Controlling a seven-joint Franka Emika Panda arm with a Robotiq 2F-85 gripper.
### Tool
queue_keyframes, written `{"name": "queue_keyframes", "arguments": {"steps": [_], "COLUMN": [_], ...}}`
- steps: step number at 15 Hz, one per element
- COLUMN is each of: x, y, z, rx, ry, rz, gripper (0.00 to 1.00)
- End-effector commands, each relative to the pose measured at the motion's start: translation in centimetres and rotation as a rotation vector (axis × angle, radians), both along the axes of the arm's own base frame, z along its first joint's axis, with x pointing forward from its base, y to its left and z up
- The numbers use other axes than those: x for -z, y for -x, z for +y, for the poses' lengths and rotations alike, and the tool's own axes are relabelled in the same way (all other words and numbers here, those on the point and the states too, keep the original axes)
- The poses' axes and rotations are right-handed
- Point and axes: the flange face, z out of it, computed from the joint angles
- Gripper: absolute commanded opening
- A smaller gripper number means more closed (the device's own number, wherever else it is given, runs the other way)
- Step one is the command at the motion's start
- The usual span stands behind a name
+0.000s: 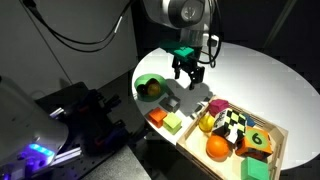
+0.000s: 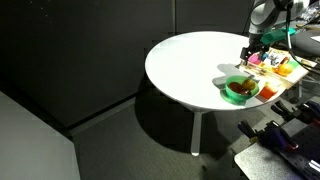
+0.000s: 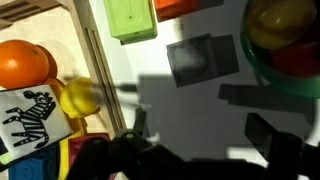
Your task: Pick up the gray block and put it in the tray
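The gray block (image 3: 203, 58) lies on the white table, apart from the lime-green cube (image 3: 132, 17) and the orange cube (image 3: 185, 5). In an exterior view it shows as a small gray cube (image 1: 170, 101) between the green bowl (image 1: 150, 88) and the tray (image 1: 190, 130). My gripper (image 1: 187, 74) hangs open and empty above the table, a little past the block. In the wrist view its dark fingers (image 3: 205, 135) spread at the bottom edge, short of the block. The light-wood tray wall (image 3: 88, 50) runs down the left.
The tray holds several toys: an orange ball (image 3: 22, 65), a yellow piece (image 3: 80, 97), a checkered block (image 3: 30, 115). The green bowl (image 3: 285, 40) holds yellow and red items. In an exterior view the tray (image 2: 280, 70) and bowl (image 2: 241, 89) sit near the table edge.
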Motion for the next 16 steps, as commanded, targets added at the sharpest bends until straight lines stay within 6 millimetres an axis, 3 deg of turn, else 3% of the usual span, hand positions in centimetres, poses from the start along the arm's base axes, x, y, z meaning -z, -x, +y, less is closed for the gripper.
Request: {"name": "queue_keyframes", "arguments": {"steps": [1, 16], "x": [1.5, 7.1], "y": [-1.4, -0.3], "z": [-1.2, -1.6], "rx": [0.0, -0.03], "ry": [-0.002, -0.072], "rz": [0.009, 0.093], "gripper": [1.0, 1.0]}}
